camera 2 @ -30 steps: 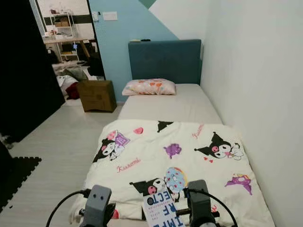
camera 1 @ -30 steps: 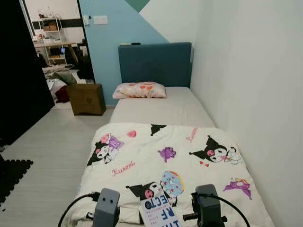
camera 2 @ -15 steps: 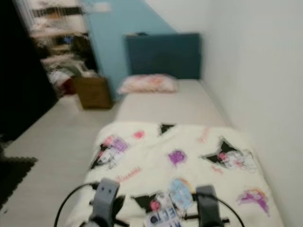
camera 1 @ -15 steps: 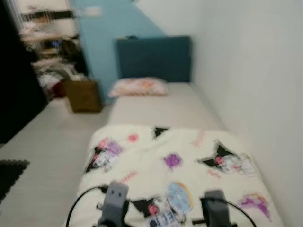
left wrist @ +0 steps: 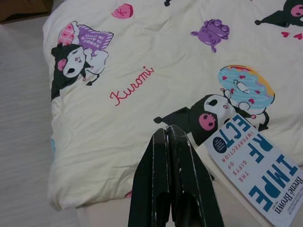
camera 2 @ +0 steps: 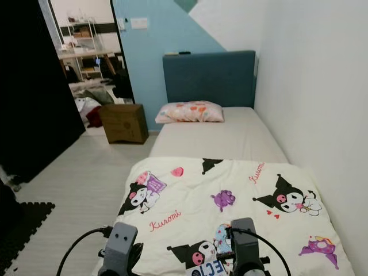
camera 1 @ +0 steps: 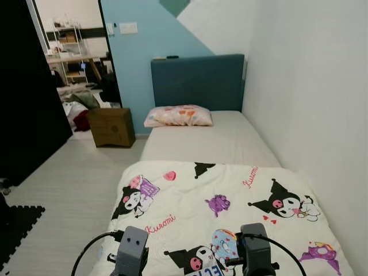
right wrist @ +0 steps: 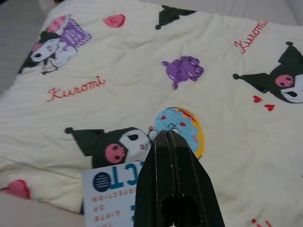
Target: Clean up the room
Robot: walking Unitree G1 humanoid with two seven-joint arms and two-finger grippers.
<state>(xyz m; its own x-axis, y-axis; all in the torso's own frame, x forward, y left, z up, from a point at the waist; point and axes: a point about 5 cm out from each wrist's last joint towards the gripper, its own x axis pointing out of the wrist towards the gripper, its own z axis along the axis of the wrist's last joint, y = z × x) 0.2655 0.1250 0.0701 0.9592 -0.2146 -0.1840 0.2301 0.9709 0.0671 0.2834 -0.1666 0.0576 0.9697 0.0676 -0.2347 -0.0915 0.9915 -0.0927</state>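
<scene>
Where I stand: at the near end of the bed [camera 1: 230,144], looking along it toward the headboard [camera 1: 197,82] at the far end.
Left gripper [left wrist: 166,137]: low over the near edge of the quilt, fingers pressed together with nothing between them.
Right gripper [right wrist: 166,138]: also low over the near end of the quilt, just right of the left one, fingers closed and empty.
Book [left wrist: 251,175]: a white book with blue lettering lies flat on the near end of the quilt, between my two grippers and just under them. I judge it the loose thing to put away; neither gripper touches it.
Quilt [camera 1: 230,201]: cream with cartoon prints, it covers only the near half of the bed. Its far edge stops well short of the pillow, so the far half of the mattress is bare.
Pillow [camera 1: 178,115]: at the far end, against the headboard, toward the left side, lying flat.
Box [camera 1: 111,126]: a brown box on the floor [camera 1: 69,178] left of the bed's far end, beside the doorway.
Beyond the doorway: clutter and a shelf in the far-left room, too small to sort out.
Done so far: little that I can see; the pillow looks in place.
Left to do, as I judge it: lift the book off the bed and find it a home, draw the quilt up toward the pillow, then deal with the box and the far clutter.
</scene>
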